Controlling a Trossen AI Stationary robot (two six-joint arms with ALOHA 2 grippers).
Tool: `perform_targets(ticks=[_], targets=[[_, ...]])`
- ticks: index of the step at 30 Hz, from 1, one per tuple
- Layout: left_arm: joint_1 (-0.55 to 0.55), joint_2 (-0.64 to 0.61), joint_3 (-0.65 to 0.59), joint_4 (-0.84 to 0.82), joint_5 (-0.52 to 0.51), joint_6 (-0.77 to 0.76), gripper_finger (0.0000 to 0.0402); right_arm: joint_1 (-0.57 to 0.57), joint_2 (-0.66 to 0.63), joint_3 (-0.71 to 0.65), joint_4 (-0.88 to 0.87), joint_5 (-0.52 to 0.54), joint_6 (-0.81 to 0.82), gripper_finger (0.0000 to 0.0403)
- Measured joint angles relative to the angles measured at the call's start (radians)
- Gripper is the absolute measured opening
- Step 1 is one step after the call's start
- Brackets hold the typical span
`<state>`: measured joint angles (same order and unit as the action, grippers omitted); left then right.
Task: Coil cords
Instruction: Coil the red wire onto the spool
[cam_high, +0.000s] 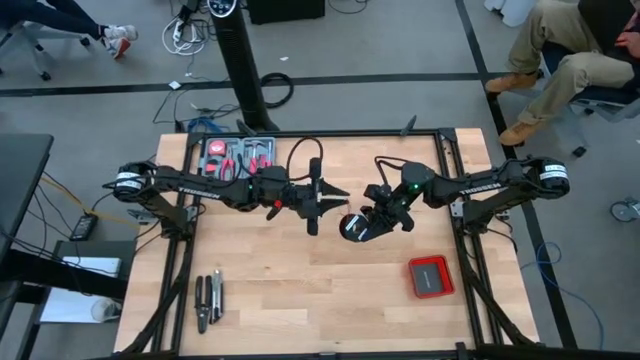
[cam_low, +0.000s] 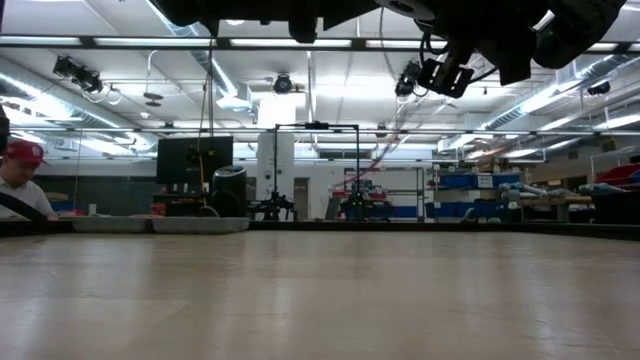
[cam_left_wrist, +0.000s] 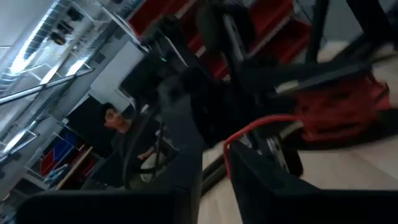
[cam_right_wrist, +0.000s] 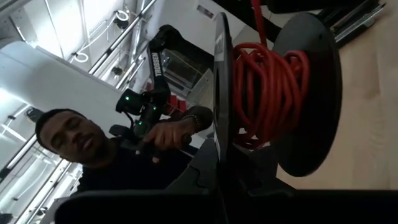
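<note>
The cord is a thin red wire, mostly wound as a coil (cam_right_wrist: 267, 93) on a black spool (cam_high: 352, 227) with two round flanges. My right gripper (cam_right_wrist: 227, 171) is shut on this spool above the table's middle. A free strand of the wire (cam_left_wrist: 258, 124) runs from the spool (cam_left_wrist: 339, 109) into the gap between the fingers of my left gripper (cam_left_wrist: 214, 168). That gripper is open and stands just left of the spool (cam_high: 338, 196), pointing level at it. My right gripper pinches the rim of the spool's near flange (cam_right_wrist: 219, 124) between its two fingers, coming level from the table's right. The flange lies about level in the fingers, and the spool is clear of the table. Whether my left gripper touches the red strand I cannot tell.
A flat red box (cam_high: 430, 276) lies on the table at the near right. A tray of red-handled tools (cam_high: 240, 156) sits at the far left and dark pliers (cam_high: 208, 300) at the near left. People sit beyond the table's edges.
</note>
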<state>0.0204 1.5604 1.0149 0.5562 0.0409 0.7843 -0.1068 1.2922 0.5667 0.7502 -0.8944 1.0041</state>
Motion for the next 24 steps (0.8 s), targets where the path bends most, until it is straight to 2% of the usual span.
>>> perform_targets(ticks=[5, 24], targets=[[-0.001, 0.000, 0.000, 0.023, -0.010, -0.065, 0.0100, 0.009, 0.000, 0.000, -0.002, 0.014, -0.009, 0.0000], [-0.002, 0.000, 0.000, 0.079, 0.013, -0.112, 0.0101, 0.043, 0.000, 0.000, 0.016, 0.046, -0.021, 0.0000]])
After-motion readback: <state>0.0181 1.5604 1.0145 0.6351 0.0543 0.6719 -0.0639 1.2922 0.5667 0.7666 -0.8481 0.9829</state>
